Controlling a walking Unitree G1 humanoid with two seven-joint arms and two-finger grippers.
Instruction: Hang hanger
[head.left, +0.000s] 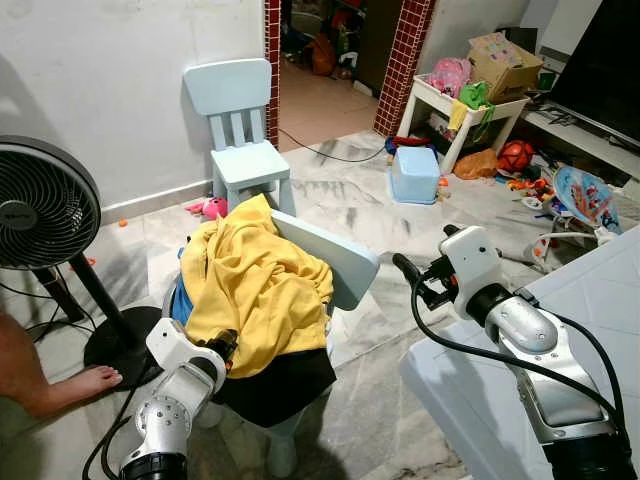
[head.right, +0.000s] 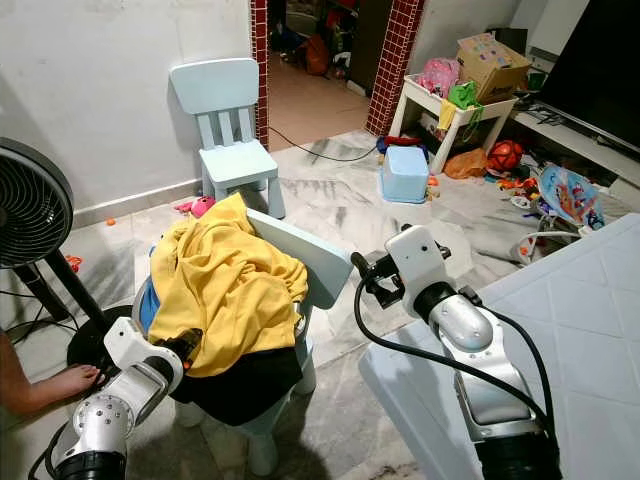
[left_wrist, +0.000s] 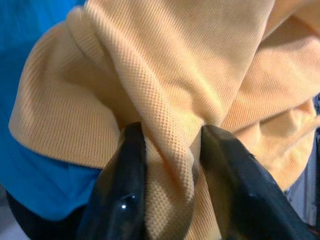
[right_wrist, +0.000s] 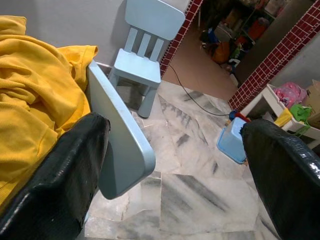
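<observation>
1. The left gripper (left_wrist: 167, 165) is low and close to the robot. Its silver arm bends up from the bottom of the head view and reaches to the lower edge of the yellow shirt (head.left: 255, 285).
2. Its two black fingers (left_wrist: 122, 195) are squeezed onto a fold of the yellow cloth, so it is grasping the shirt.
3. The yellow shirt lies in a heap over a small light blue chair (head.left: 335, 258). Blue cloth (left_wrist: 30, 65) peeks out beside it, and dark cloth (head.left: 275, 385) hangs under it.
4. I cannot see a hanger in the heap, so I cannot tell where it is.
5. The right gripper (head.left: 405, 268) is held up in the air, just to the right of the chair's back. Its arm comes in from the lower right, over a white table, with the elbow bent.
6. Its fingers (right_wrist: 65, 175) are spread wide apart and hold nothing. The chair's back edge sits between them in the wrist view.
7. On the left stands a black fan (head.left: 40, 215). A person's bare foot (head.left: 85, 383) rests by its base.
8. Farther back, a second light blue chair (head.left: 240, 130) stands by the white wall.
9. Farther right are a blue box (head.left: 415, 175), a white shelf (head.left: 450, 110) with toys, and a red ball (head.left: 515, 157).
</observation>
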